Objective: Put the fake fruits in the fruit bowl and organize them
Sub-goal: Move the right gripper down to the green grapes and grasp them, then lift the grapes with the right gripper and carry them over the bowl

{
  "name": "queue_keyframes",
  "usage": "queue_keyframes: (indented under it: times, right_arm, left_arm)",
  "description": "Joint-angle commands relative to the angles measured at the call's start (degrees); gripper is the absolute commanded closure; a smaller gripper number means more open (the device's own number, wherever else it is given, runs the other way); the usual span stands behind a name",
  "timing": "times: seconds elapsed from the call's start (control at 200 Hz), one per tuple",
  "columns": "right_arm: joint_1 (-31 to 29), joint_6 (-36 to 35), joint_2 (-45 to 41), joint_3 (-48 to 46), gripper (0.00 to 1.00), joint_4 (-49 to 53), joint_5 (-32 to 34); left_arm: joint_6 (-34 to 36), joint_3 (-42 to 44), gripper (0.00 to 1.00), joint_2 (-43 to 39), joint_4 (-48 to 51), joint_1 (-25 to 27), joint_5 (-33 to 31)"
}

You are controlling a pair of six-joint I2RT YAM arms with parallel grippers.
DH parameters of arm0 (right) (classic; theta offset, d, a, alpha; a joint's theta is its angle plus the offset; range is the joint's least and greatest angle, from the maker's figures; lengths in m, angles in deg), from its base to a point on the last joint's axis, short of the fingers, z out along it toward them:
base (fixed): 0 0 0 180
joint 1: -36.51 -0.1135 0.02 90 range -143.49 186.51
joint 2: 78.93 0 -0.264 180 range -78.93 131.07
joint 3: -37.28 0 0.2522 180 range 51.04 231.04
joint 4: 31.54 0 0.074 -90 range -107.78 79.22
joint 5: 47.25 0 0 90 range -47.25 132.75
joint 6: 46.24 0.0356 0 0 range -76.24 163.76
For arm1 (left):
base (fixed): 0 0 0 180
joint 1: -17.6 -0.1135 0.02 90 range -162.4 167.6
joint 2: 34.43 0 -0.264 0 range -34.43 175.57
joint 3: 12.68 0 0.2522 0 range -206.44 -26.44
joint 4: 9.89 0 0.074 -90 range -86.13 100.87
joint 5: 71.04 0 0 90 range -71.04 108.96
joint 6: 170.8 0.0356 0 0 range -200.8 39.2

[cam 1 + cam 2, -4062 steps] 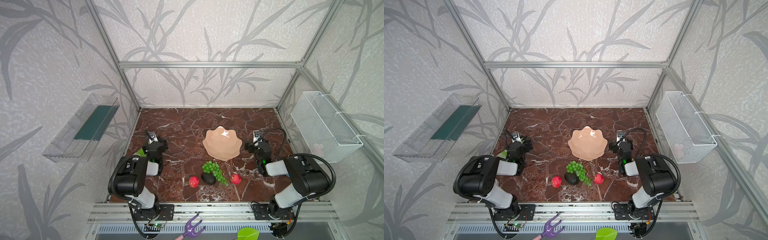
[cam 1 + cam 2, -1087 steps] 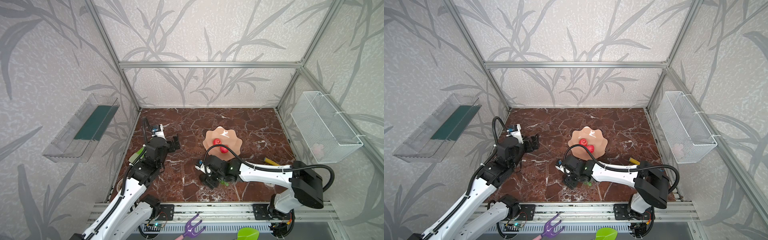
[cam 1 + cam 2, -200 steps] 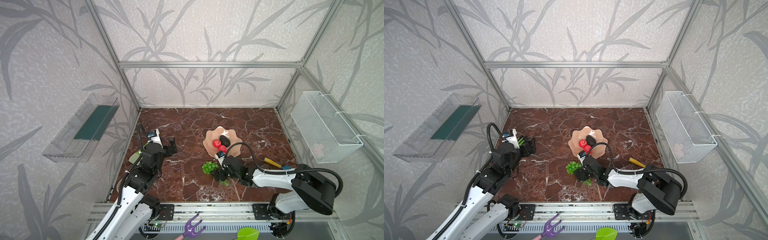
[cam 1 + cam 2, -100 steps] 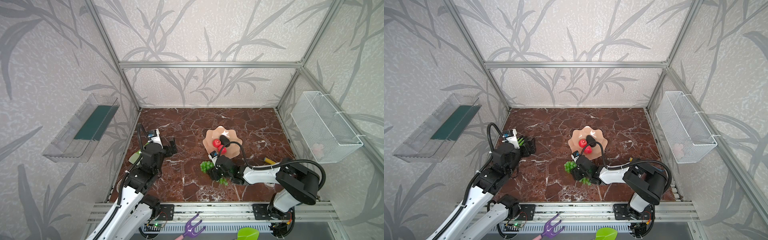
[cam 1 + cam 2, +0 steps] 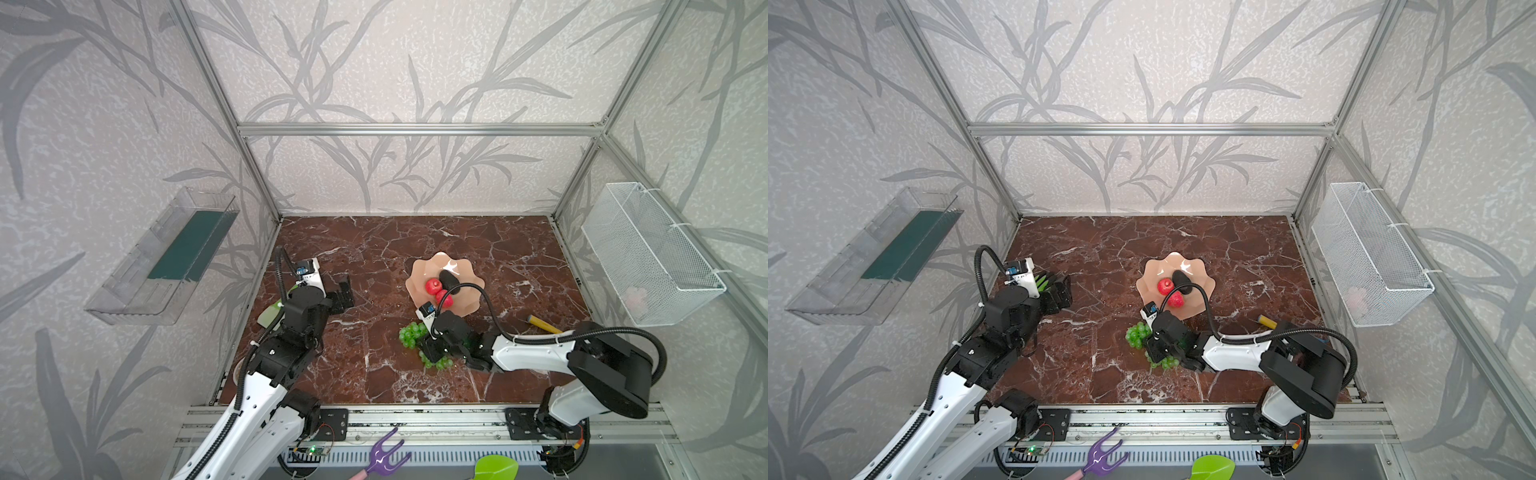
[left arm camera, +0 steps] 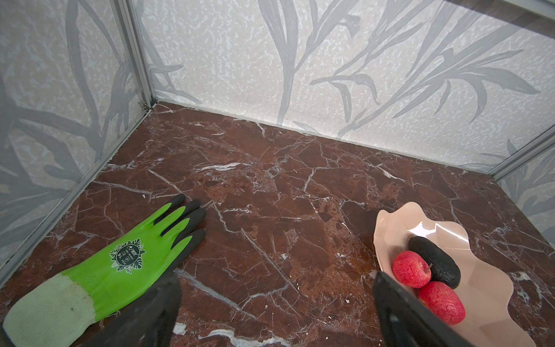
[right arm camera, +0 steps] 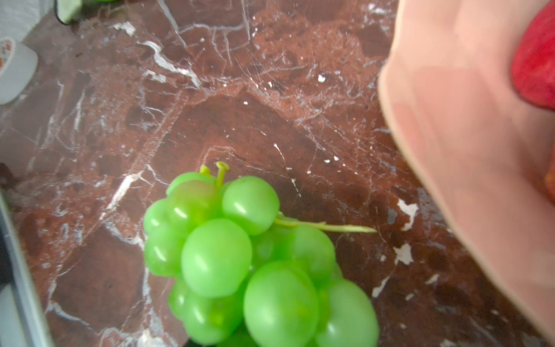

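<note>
The peach-pink fruit bowl stands mid-table and holds two red apples beside a dark avocado. In front of the bowl lies the green bunch of grapes. My right gripper is shut on the middle of the bunch. The grapes show in the lower middle of the right wrist view. Whether the bunch is off the table I cannot tell. My left gripper hangs open and empty at the left, well away from the bowl.
A lime-green glove lies by the left wall under my left arm. A yellow-handled tool lies right of the bowl. A wire basket hangs on the right wall and a clear tray on the left wall.
My right gripper slid left over the bunch of grapes and closed on it. The left arm has moved and risen, open.
</note>
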Motion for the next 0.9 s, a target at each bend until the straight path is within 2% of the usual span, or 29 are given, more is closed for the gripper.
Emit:
queue_keyframes:
  times: [0.0, 0.2, 0.455, 0.7, 0.895]
  right_arm:
    - [-0.3, -1.4, -5.9, 0.6, 0.62, 3.2, 0.2]
    - [0.2, -1.6, -15.8, 2.6, 0.62, 8.7, 3.3]
    - [6.5, -3.6, -22.2, 8.7, 0.61, 17.3, 3.4]
    - [18.1, -2.6, -20.5, 12.8, 0.61, 21.4, 1.8]
    - [25.7, 1.0, -15.8, 12.1, 0.62, 15.2, -2.4]
  left_arm:
    - [0.5, -0.5, 0.01, -0.1, -0.1, -0.4, -0.3]
    - [0.3, -0.7, 0.01, 0.0, -0.2, -0.4, -0.1]
    - [0.2, -1.3, 0.01, 0.0, 0.0, -0.4, 0.4]
    - [-0.2, -1.4, 0.01, -0.2, 0.1, -0.5, 0.6]
    - [0.1, -2.0, 0.01, -0.4, 0.9, -0.5, 0.2]
